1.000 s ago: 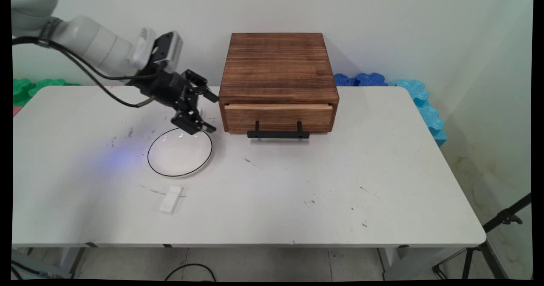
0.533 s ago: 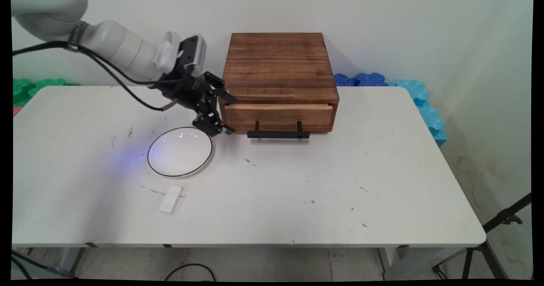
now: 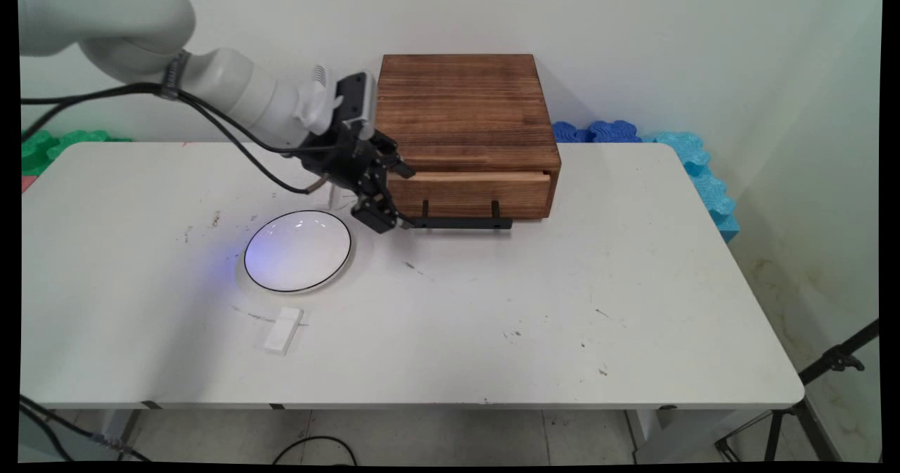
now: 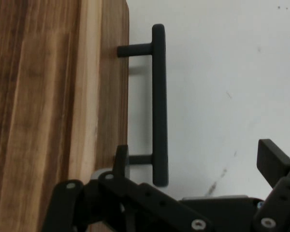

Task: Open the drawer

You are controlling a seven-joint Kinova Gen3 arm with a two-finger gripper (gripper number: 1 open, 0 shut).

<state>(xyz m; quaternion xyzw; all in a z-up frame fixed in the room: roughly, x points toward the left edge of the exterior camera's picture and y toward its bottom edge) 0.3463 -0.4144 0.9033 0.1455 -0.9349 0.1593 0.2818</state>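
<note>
We see the black two-finger gripper [image 3: 397,199] low at the left front corner of a wooden drawer box [image 3: 460,111], its fingers spread apart and holding nothing. In the hand view one finger [image 4: 121,162] lies against the drawer front [image 3: 478,193] and the other [image 4: 273,162] stands out over the bare table, with the near end of the black bar handle [image 4: 159,106] between them but not gripped. We cannot tell whether that inner finger actually presses on the wood or only looks as if it does.

The box is dark, strongly grained timber with a flat square top; the drawer front is paler, with a light strip along its upper edge. The handle is a matte, straight bar on two short posts. In the main view the gripper covers the handle's left end and the box's left front corner.

On the white table [image 3: 633,304], scuffed with small dark marks, a round shallow white plate [image 3: 297,251] with a thin black rim lies just left of the gripper, apart from it. Nearer the front edge lies a small white rectangular block [image 3: 283,329]; what it is made of we cannot make out. Black cables [image 3: 232,135] hang from the arm's smooth white shell.
</note>
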